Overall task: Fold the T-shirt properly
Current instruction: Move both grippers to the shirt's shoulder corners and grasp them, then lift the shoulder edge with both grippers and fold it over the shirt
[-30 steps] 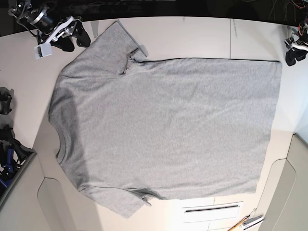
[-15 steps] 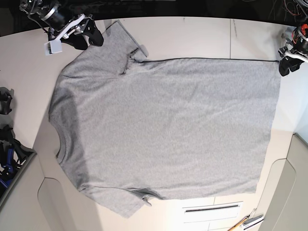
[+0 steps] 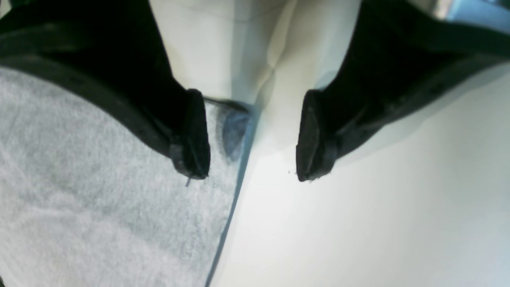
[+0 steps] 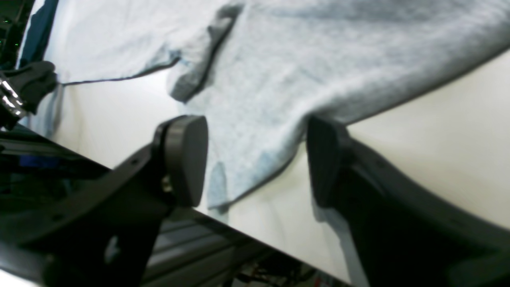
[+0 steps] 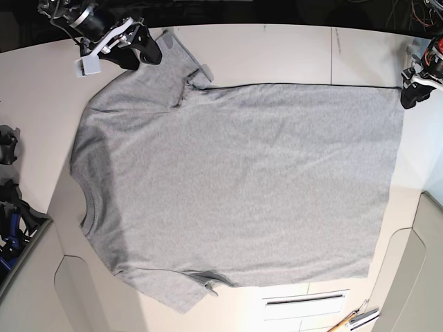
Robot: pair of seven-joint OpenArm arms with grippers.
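Both grippers have advanced to the far edge of the T-shirt (image 5: 235, 187), spread flat on the surface (image 5: 277, 52), the right gripper (image 4: 257, 159) open astride the sleeve and the left gripper (image 3: 251, 137) open astride the hem corner, holding nothing, apparently positioned for a lengthwise fold.

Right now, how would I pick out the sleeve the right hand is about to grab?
Start from the grey T-shirt spread flat on the white table, collar toward the base view's left. The sleeve juts toward the top left corner, where the right hand hangs open over its edge. Unlike the bottom sleeve, it has a hand beside it.
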